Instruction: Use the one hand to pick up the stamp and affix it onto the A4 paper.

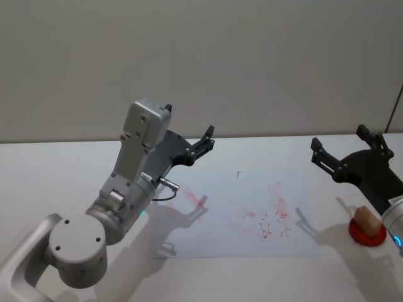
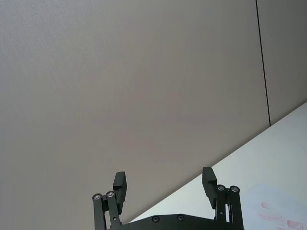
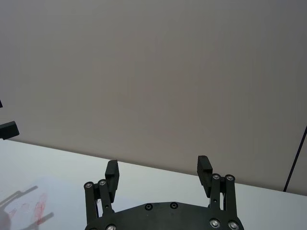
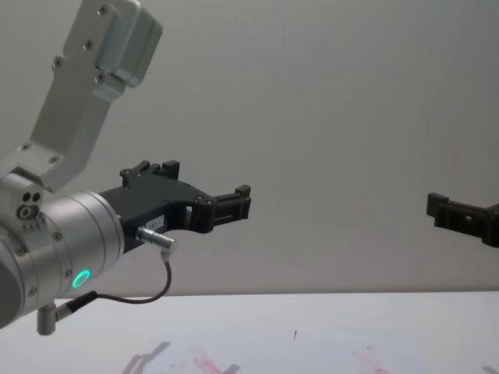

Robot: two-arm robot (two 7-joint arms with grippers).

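The stamp point(image 1: 366, 219), a small wood-coloured block, stands on a red round pad point(image 1: 368, 235) at the table's right edge. The A4 paper point(image 1: 245, 214) lies flat mid-table, with red ink smudges and one tiny black mark. My right gripper point(image 1: 340, 139), the hand, hangs open in the air behind and above the stamp, holding nothing; its wrist view shows the fingers point(image 3: 203, 167) spread wide against the wall. My left gripper point(image 1: 204, 139) is raised over the paper's left part, open and empty, also visible in the left wrist view point(image 2: 163, 176) and the chest view point(image 4: 240, 201).
The white table point(image 1: 63, 170) runs back to a plain grey wall. The left arm's silver wrist with a green ring light point(image 4: 80, 278) and its cable fill the near left. A strip of bare table lies between the paper and the red pad.
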